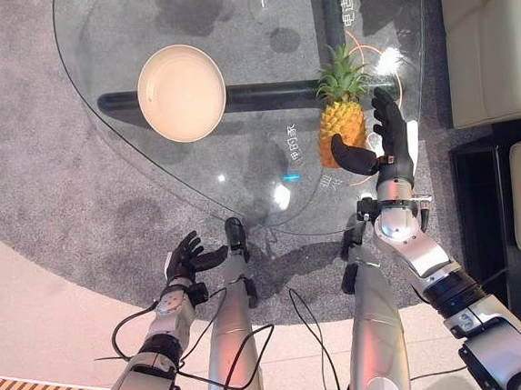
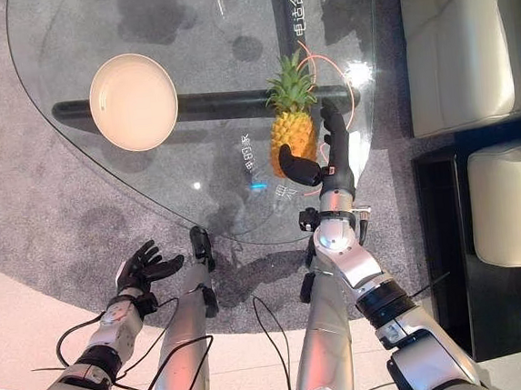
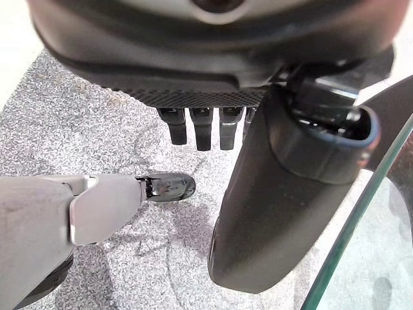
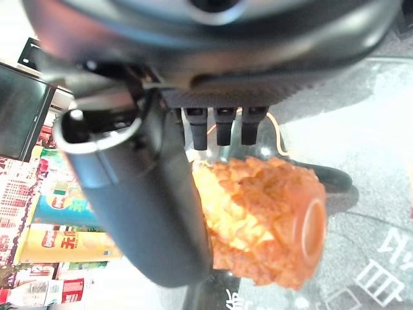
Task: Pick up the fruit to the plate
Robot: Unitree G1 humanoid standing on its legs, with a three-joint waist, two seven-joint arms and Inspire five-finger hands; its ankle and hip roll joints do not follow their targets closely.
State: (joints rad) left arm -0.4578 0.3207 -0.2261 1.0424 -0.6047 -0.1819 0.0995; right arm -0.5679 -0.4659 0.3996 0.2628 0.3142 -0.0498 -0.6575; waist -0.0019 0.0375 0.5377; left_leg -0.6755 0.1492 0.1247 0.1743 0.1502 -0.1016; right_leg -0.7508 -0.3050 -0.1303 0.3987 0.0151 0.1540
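Right now the pineapple [image 1: 342, 119] lies on the glass table [image 1: 240, 169], and everything about the coming move turns on how it sits against the right hand [image 1: 386, 143]. That hand is the nearer one by far: its thumb reaches across the near, blunt end of the pineapple while its straight fingers stand along the side of the pineapple away from the plate [image 1: 181, 92], so the fruit lies between thumb and fingers. The fingers are spread and uncurled; from the right wrist view the thumb looks to be against or just beside the rind, and nothing is clamped yet. The pineapple's long axis runs away from the robot, leafy crown at the far end and orange body toward the hand, roughly in line with the forearm. The plate lies well apart from the pineapple, on the robot's left and a little farther out on the same table. The left hand [image 1: 186, 256] hangs below the table's near edge, fingers relaxed and holding nothing, well apart from the pineapple. My judgement: the fingers need to close across the body, then carry leftward to the plate.
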